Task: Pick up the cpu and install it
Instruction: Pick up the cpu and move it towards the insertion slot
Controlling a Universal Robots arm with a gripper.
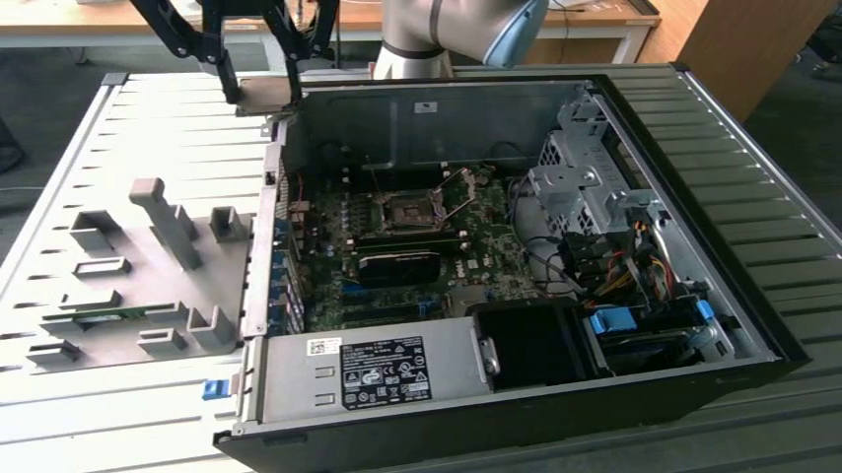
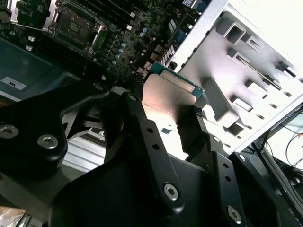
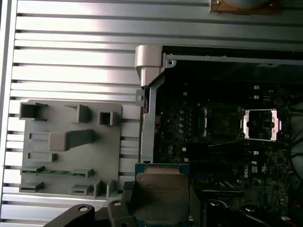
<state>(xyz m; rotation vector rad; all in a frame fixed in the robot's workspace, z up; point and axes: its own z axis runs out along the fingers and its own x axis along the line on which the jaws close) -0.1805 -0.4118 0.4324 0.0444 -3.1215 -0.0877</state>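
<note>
My gripper [image 1: 263, 81] hangs high over the back left corner of the open computer case [image 1: 736, 296] in the exterior view, shut on the cpu [image 1: 270, 94]. Held flat between the black fingers [image 2: 142, 132], the cpu [image 2: 170, 92] shows its grey metal plate and green edge in both wrist views [image 3: 161, 191]. The black motherboard socket [image 1: 408, 212] lies open well below it inside the case, with its metal load plate [image 1: 463, 185] swung up. Both wrist views also show the socket [image 3: 220, 124] [image 2: 75, 26].
A grey plastic fixture plate [image 1: 145, 286] with upright blocks lies on the slatted table, on the exterior view's left of the case. Inside the case are a power supply [image 1: 382, 370], a drive cage [image 1: 593, 187] and cable bundles [image 1: 632, 266]. The case walls stand tall around the board.
</note>
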